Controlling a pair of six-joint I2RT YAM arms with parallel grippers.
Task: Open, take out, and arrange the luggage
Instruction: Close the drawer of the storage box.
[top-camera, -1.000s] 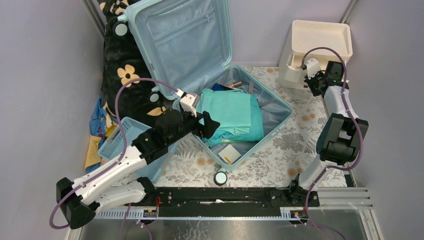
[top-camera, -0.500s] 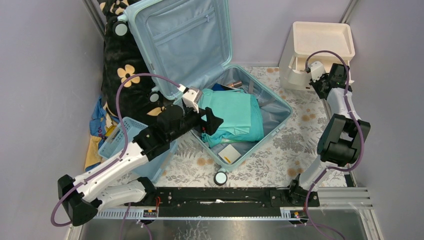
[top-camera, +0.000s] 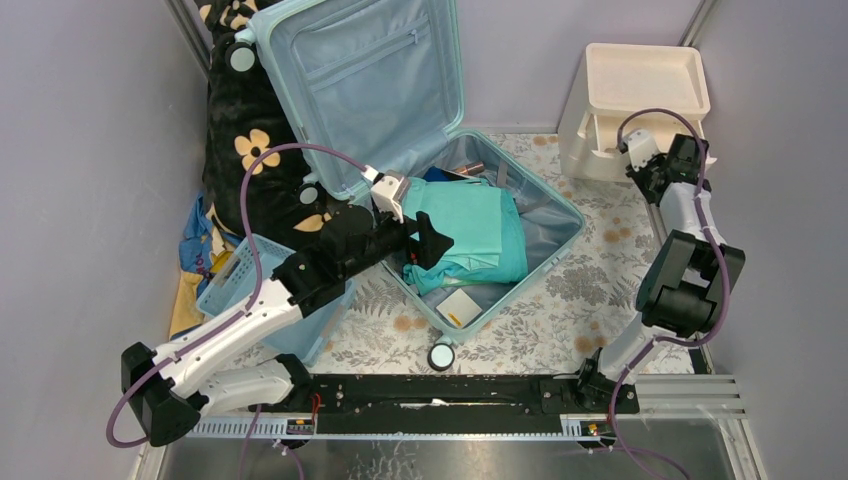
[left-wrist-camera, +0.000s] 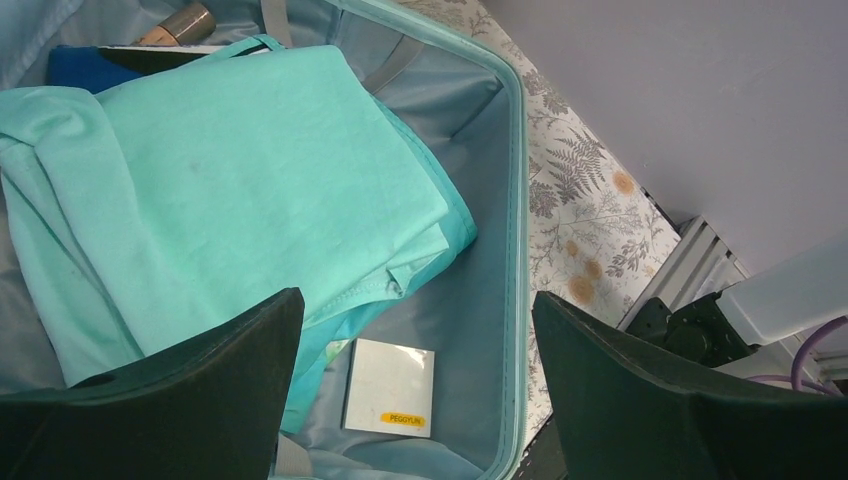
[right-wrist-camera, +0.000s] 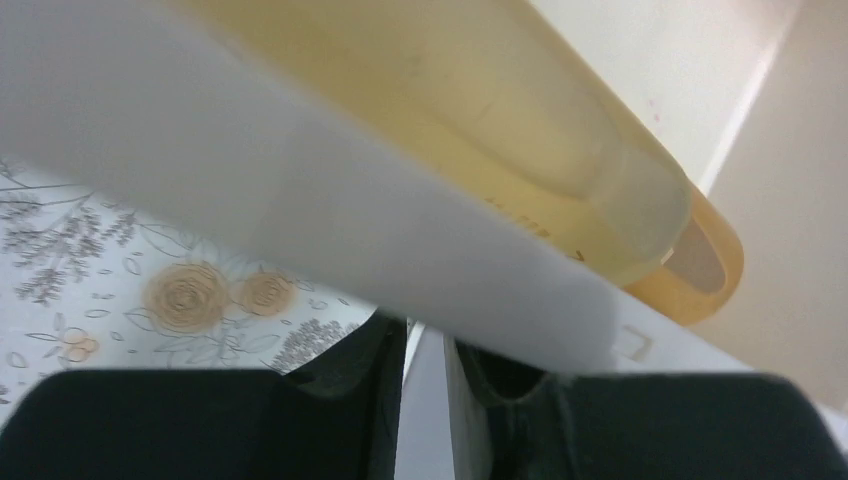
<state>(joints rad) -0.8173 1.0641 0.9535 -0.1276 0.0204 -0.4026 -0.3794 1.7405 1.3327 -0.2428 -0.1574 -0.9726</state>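
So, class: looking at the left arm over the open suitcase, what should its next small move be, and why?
Probably lower the left gripper onto the folded teal garment and close on its edge. The luggage already lies open, the jaws stand wide and empty above the cloth, which tops the pile.

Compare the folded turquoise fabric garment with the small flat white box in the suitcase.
The turquoise garment is large and rumpled; the white box is small and flat. The garment is plain; the box carries a yellow label. Both lie inside the open aqua suitcase.
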